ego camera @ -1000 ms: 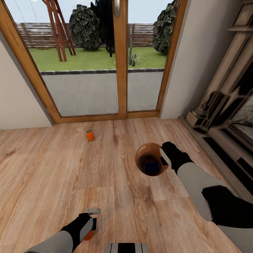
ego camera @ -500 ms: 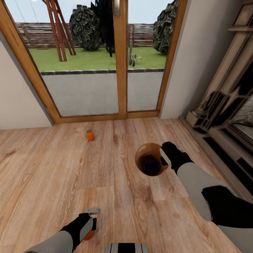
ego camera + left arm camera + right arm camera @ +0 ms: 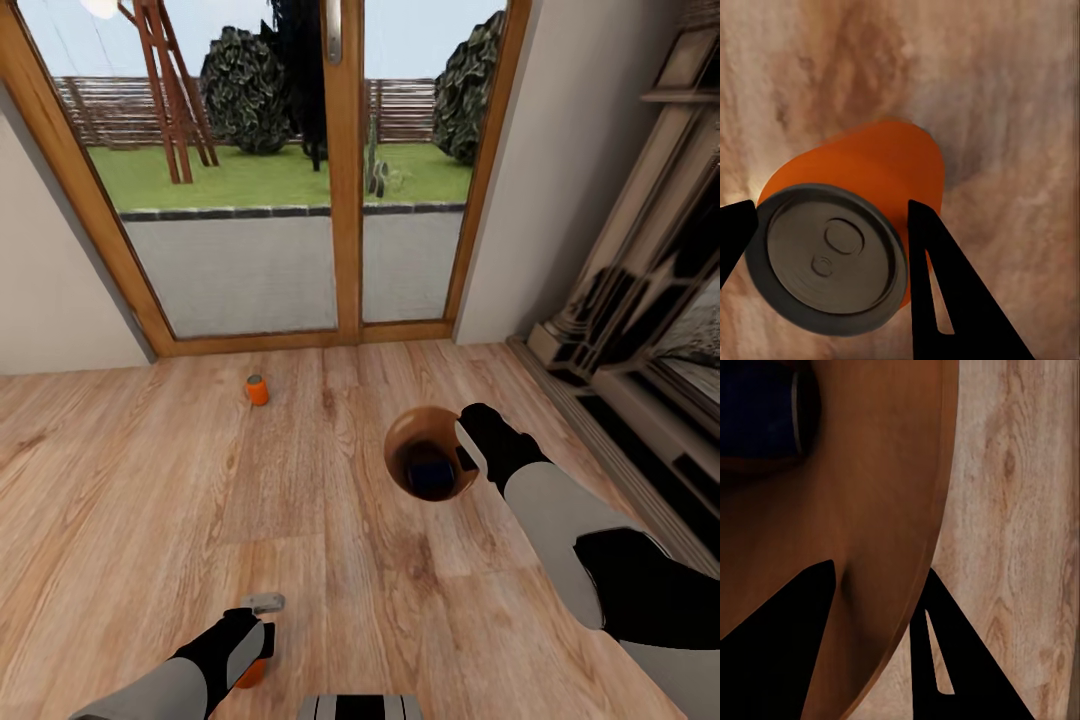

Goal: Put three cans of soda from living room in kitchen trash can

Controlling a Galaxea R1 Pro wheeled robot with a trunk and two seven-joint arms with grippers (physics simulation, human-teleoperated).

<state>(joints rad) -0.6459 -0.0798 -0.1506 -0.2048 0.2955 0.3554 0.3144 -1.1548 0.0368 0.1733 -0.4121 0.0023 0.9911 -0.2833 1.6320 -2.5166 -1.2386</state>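
A: Head view first. What differs from a second ago?

B: Almost nothing in the scene. The picture tilts slightly, so the camera has shifted; both arms and the cans hold their places. The right gripper (image 3: 470, 447) sits over the rim of the trash can (image 3: 400, 445), which seems held off the wood floor (image 3: 120, 480), and the blue can (image 3: 432, 476) lies inside. One orange can (image 3: 257, 388) stands alone near the glass doors (image 3: 340, 180), well apart from both arms. The left gripper (image 3: 255, 640) is low at the near edge with another orange can (image 3: 252, 670) between its fingers.

A: Left wrist view?

B: The grasped orange can (image 3: 870, 225) is seen from above its grey top, a dark finger touching each side. The gripper (image 3: 825, 240) looks clamped on it.

A: Right wrist view?

B: The bin's wall (image 3: 885, 510) runs between the two fingers, one inside, one outside, so that gripper (image 3: 874, 607) is pinching the rim. The blue can (image 3: 757, 412) shows deep inside.

A: Meaning?

B: A pause, I judge: one can binned, one in hand, one left.
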